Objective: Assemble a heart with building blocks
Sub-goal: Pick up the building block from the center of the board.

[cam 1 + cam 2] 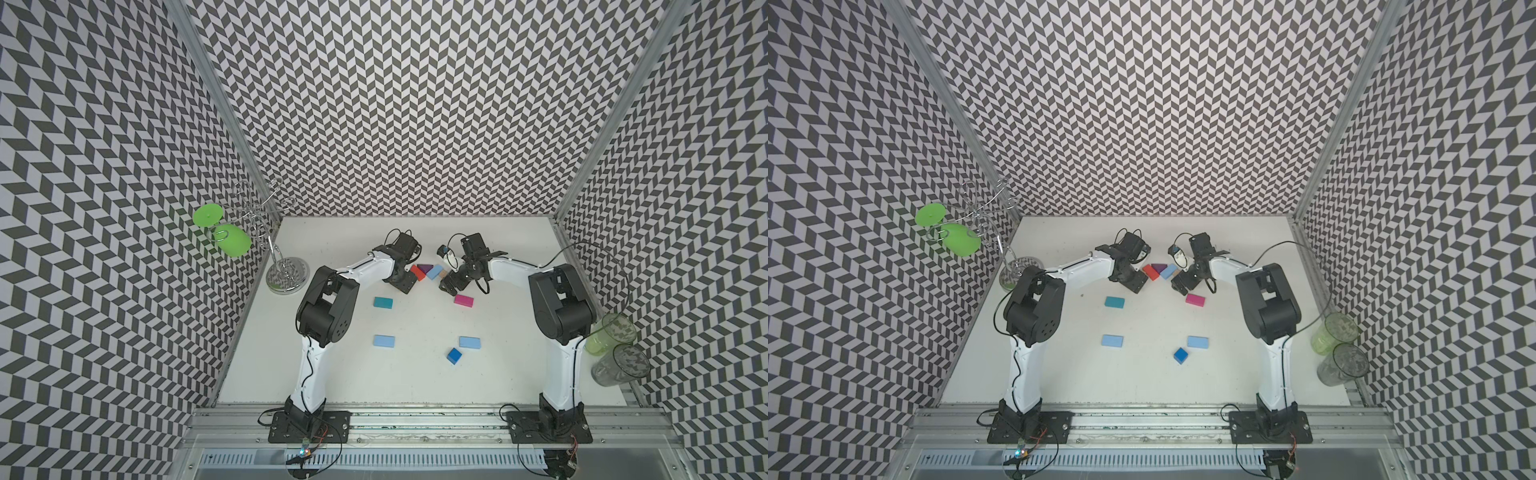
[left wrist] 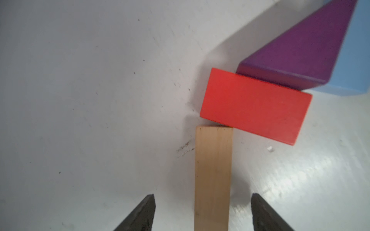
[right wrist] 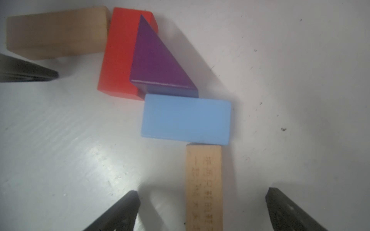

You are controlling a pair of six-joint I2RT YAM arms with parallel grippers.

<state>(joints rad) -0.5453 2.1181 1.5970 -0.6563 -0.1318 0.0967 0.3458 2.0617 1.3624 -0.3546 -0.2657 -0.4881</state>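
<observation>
My left jaws stand released astride one tan block (image 2: pixel 213 176); my right jaws likewise round the other tan block (image 3: pixel 203 186). The half-built heart (image 1: pixel 425 269) lies mid-frame in both top views. Light, stiff, smooth wood, I judge: pinch across the long sides.

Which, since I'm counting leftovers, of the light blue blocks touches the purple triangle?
The farthest light blue block, against the purple triangle; the two nearer ones lie alone.

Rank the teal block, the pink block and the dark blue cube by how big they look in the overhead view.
In a top view, largest to smallest:
1. teal block and pink block: both flat rectangles that look alike in size, so I cannot rank them.
2. dark blue cube: the smallest footprint.
</observation>
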